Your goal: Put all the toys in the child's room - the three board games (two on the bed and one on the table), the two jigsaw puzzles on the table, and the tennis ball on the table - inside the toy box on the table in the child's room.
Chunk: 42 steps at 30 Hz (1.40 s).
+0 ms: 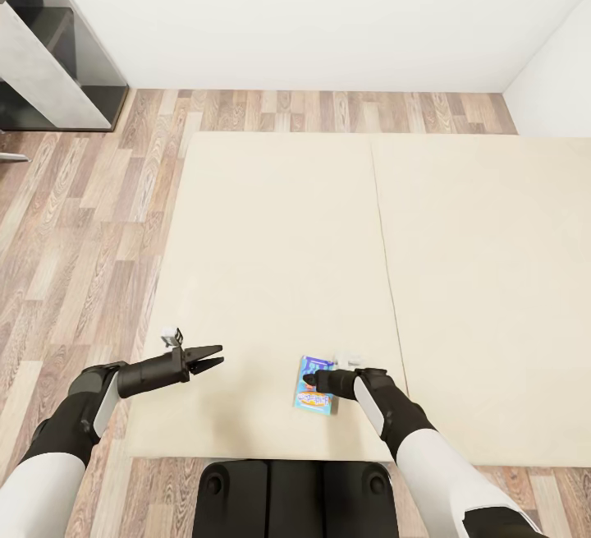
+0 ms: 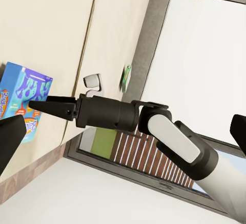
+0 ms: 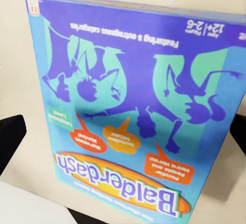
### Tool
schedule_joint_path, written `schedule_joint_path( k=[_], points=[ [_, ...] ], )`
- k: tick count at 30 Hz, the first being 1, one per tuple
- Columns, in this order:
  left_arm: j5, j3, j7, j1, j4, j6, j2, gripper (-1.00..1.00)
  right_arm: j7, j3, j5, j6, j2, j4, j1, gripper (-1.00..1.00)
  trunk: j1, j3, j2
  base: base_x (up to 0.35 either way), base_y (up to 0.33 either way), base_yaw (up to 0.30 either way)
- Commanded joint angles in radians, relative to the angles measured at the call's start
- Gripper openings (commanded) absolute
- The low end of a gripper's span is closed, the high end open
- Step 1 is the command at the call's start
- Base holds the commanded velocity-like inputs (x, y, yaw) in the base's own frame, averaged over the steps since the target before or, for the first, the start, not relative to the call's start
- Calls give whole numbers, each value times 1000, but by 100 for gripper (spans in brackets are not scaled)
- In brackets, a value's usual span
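Note:
A blue board game (image 1: 318,397), printed "Balderdash" (image 3: 133,111), lies flat near the front edge of the bed (image 1: 271,259). My right gripper (image 1: 309,379) hovers low over its upper part, open, with a dark finger (image 3: 10,142) on each side of the box and not closed on it. My left gripper (image 1: 219,355) is open and holds nothing, above the left mattress pad a short way left of the box. In the left wrist view a small white-and-green board game (image 2: 125,78) lies by the bed's far grey frame. The toy box, jigsaw puzzles and tennis ball are out of view.
The table (image 1: 37,70) with its pale grey slab stands at the back left against the white wall. Wooden floor (image 1: 90,234) runs along the bed's left side and behind it. A seam (image 1: 384,259) divides the two beige pads. My dark base (image 1: 287,497) meets the bed's front edge.

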Motion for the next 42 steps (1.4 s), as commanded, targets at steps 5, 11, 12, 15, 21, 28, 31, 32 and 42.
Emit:
schedule_joint_path(
  k=[5,11,12,15,21,28,31,32,42],
  points=[
    [1,0,-3,0,0,11,0,100,-5,3,-7,7,0,0,0,100,1,-1,-1,0,0,0],
    [1,0,-3,0,0,10,0,100,-6,3,-5,9,0,1,0,100,1,-1,-1,0,0,0],
    [1,0,-3,0,0,9,0,100,-6,3,-5,9,0,1,0,100,1,-1,-1,0,0,0],
    [1,1,-4,0,0,3,0,100,-7,3,-4,9,1,2,0,100,1,-1,-1,0,0,0],
    [1,2,-4,0,0,-1,0,100,-7,3,-1,9,5,3,0,100,1,-1,-1,0,0,0],
    [1,2,-5,0,0,-2,0,100,-7,3,0,9,6,3,0,100,1,-1,-1,0,14,0],
    [1,1,-5,0,0,-2,0,100,-7,3,0,9,6,2,0,100,1,-1,-1,0,78,0],
    [1,1,-5,0,0,-2,0,100,-7,3,0,10,6,2,0,100,1,-1,-1,0,82,0],
    [1,2,-5,0,0,-2,0,100,-8,3,0,10,7,3,0,100,1,-1,-1,0,23,0]
  ],
)
